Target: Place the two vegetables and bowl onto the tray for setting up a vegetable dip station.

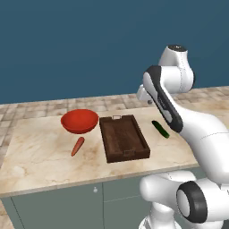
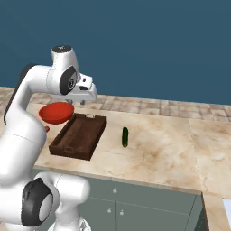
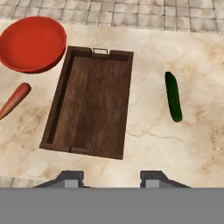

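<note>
Nothing is yet placed: the dark brown rectangular wooden tray [image 3: 89,103] lies bare on the marble counter [image 1: 40,156]. The glossy red round bowl [image 3: 31,43] and the tapered orange-red carrot [image 3: 14,100] are found just beside one long side, the slim dark green cucumber [image 3: 173,96] off the other. All three placements remain. The gripper [image 3: 111,178] is held above the tray, fingertips apart, gripping nothing. In the right base view the carrot is largely hidden by the arm; the left base view shows it whole.

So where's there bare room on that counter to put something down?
The tray itself is bare. Open marble lies between the tray and cucumber, and in front of the carrot. It is tighter where the bowl and carrot flank the tray.
</note>
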{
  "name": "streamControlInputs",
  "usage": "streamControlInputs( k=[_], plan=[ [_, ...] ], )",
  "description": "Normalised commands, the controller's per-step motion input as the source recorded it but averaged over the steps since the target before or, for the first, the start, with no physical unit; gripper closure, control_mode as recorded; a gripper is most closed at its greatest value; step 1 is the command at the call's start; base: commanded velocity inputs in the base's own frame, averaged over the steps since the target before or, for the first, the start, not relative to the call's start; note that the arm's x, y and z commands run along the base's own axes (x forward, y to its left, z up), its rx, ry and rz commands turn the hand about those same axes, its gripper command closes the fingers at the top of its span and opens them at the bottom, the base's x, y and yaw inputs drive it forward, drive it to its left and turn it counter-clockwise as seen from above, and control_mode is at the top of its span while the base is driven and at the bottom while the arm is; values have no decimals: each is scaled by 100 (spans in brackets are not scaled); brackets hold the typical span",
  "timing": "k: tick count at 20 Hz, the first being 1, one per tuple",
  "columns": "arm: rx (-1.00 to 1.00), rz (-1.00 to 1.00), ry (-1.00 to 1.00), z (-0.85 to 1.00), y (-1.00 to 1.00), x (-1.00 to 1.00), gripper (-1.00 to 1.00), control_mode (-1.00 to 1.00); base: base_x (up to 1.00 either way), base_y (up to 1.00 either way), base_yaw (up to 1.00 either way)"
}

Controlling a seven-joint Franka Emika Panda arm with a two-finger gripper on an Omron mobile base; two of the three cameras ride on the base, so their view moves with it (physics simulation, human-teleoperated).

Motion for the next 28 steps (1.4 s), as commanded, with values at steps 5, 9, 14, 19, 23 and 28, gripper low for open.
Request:
streamControlInputs(
  k=[5,9,14,19,23,28],
  plan=[
    [0,-1,0,-1,14,14,-100,-100,0,0,0],
    [0,-1,2,-2,35,50,-100,-100,0,0,0],
    [0,0,15,0,31,62,-100,-100,0,0,0],
    [0,-1,12,-8,39,60,-100,-100,0,0,0],
    [-6,-7,3,-6,51,41,-100,-100,0,0,0],
    [-2,-7,0,-34,41,39,-100,-100,0,0,0]
  ],
)
